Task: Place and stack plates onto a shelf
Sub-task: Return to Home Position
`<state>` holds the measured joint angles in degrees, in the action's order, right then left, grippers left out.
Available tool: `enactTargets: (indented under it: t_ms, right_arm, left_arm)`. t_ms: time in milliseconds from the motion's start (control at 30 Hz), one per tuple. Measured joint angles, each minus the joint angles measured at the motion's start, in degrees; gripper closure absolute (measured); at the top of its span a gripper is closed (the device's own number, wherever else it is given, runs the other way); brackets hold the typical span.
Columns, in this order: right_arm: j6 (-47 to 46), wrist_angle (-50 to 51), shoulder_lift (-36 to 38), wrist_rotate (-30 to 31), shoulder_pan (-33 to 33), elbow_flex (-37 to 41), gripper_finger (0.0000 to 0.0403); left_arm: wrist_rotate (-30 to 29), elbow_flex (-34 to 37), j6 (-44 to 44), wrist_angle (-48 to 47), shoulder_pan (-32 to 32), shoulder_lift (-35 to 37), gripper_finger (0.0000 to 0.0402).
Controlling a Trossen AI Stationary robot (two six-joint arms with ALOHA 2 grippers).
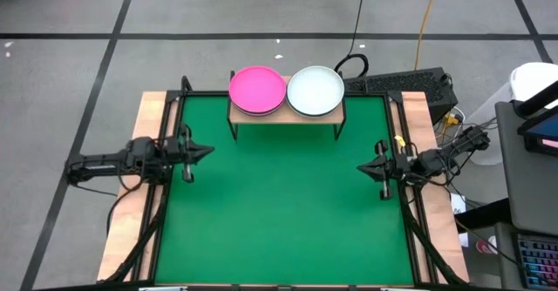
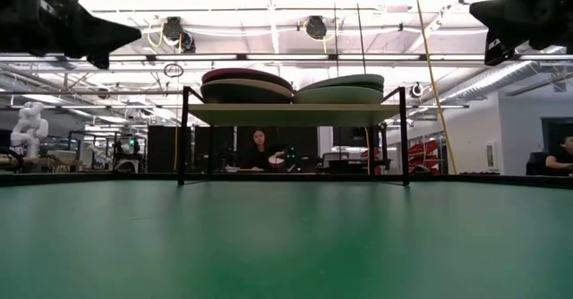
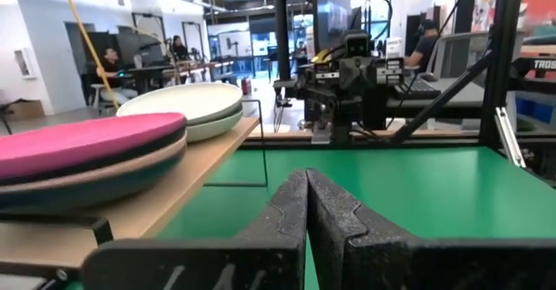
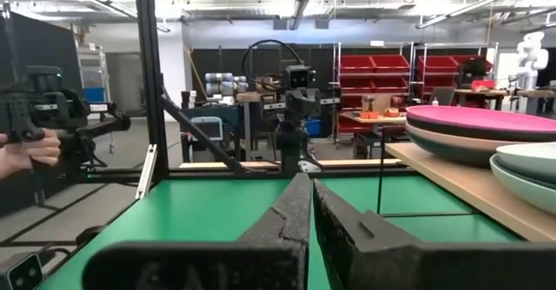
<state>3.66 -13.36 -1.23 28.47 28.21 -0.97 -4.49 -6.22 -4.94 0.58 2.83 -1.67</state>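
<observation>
Stacks sit on small light-wood shelf (image 1: 288, 119), far edge of green mat (image 1: 279, 230): magenta round plate (image 1: 257, 90) tops L stack, whitish round plate (image 1: 316, 91) tops R. L gripper (image 1: 206, 152) & R gripper (image 1: 364, 165) at mat sides, fingers together, empty. Homing: retract w/o swinging toward shelf legs.

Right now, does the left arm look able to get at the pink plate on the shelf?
Probably yes. The pink plate lies uppermost at the shelf's left end, the side nearer the left gripper, and only green mat lies between them. Its fingers are shut.
</observation>
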Motion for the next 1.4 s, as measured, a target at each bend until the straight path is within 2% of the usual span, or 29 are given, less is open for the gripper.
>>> enactTargets:
  t_ms: [300, 900, 1167, 1400]
  right_arm:
    - [-1.77, 3.18, -0.02, 0.00, 0.02, 0.06, 0.0399]
    - [-4.09, 5.09, 0.00, 0.32, 0.00, 0.11, 0.0399]
    - [-4.10, 5.07, 0.00, 0.27, 0.00, 0.11, 0.0399]
    - [-4.09, 5.05, 0.00, 0.02, 0.00, 0.11, 0.0399]
  left_arm:
    - [0.00, 5.69, 1.01, 3.93, -0.09, 1.48, 0.0398]
    - [0.07, 5.69, 1.15, 3.45, -2.73, 1.44, 0.0398]
    - [0.33, 5.53, 6.12, 0.79, -2.76, 0.60, 0.0398]
    - [0.17, 5.53, 4.97, 1.00, -2.76, 0.55, 0.0398]
